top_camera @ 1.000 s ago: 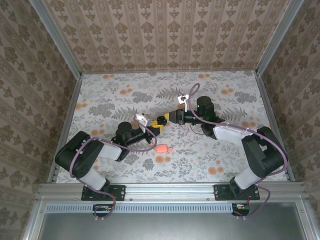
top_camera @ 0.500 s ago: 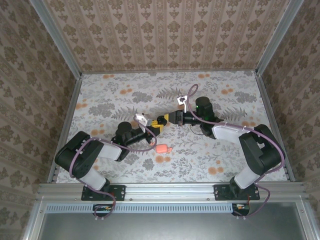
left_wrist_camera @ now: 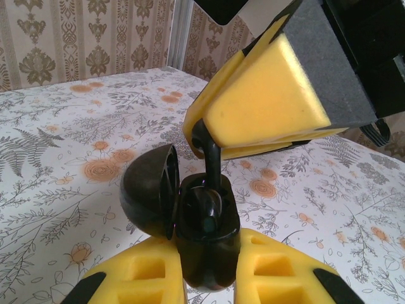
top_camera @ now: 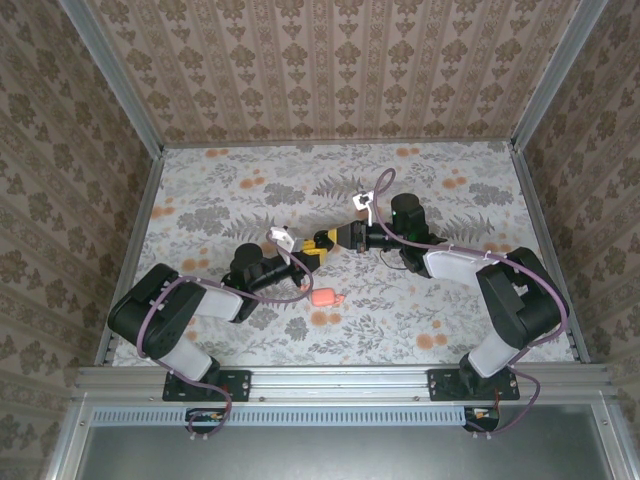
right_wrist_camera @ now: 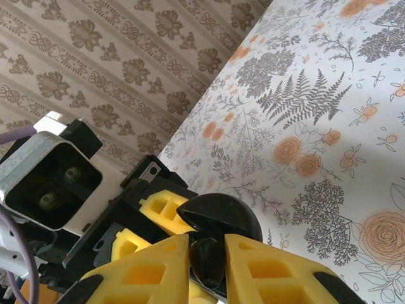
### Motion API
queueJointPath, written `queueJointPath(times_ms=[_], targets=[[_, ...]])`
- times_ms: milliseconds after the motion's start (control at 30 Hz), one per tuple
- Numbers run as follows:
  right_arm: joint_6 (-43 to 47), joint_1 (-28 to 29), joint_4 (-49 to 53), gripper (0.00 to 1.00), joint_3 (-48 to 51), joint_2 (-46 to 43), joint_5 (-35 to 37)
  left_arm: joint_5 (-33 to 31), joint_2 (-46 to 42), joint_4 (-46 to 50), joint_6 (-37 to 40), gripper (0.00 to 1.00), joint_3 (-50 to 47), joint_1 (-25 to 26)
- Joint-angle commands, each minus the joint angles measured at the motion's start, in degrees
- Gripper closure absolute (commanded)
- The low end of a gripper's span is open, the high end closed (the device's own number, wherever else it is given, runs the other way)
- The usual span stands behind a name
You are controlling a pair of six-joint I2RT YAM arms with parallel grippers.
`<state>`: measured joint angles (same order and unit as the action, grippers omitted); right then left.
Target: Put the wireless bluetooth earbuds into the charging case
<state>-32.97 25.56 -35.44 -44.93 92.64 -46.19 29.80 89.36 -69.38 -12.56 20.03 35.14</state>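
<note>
So the charging case (left_wrist_camera: 205,237) turns out to be a glossy black one; it's clamped upright between the yellow pads of the left gripper (left_wrist_camera: 209,273), whose jaws are closed tight on its lower body; the round lid (left_wrist_camera: 149,199) is flipped open and hangs off to the left on its hinge. A black earbud (left_wrist_camera: 212,158) is pinched at the tip of the right gripper (left_wrist_camera: 201,134), jaws closed on it, and its lower end is poked down into the case's open top; how deep it's seated can't be told. From above, the two grippers are seen meeting tip to tip over the middle of the floral bench (top_camera: 230,190), left gripper (top_camera: 305,258) coming from the lower left, right gripper (top_camera: 325,240) from the right. A small pink item (top_camera: 322,297) is lying on the bench just beside the left gripper, apart from both.
</note>
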Motion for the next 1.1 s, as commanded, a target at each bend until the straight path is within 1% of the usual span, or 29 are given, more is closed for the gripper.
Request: queueJointPath(times_ms=[0, 233, 400, 567, 1067], targets=[[3.1, 0.4, 2.8, 0.78, -0.7, 0.1, -2.7, 1.0, -1.8, -2.2, -1.2, 0.93, 1.6, -0.3], [5.5, 0.2, 6.6, 0.78, -0.9, -0.8, -2.3, 1.5, -2.0, -2.2, -1.3, 0.93, 1.8, -0.3], [5.5, 0.1, 6.8, 0.77, -0.9, -1.2, -1.2, 1.9, -2.1, -2.2, -1.3, 0.93, 1.9, -0.3], [5.5, 0.1, 6.9, 0.68, -0.7, -1.9, -0.1, 2.1, -2.3, -2.2, -1.3, 0.93, 1.9, -0.3], [5.1, -1.6, 4.5, 0.60, 3.3, -9.4, 3.4, 2.4, -3.8, -0.9, -0.8, 0.93, 1.5, -0.2]])
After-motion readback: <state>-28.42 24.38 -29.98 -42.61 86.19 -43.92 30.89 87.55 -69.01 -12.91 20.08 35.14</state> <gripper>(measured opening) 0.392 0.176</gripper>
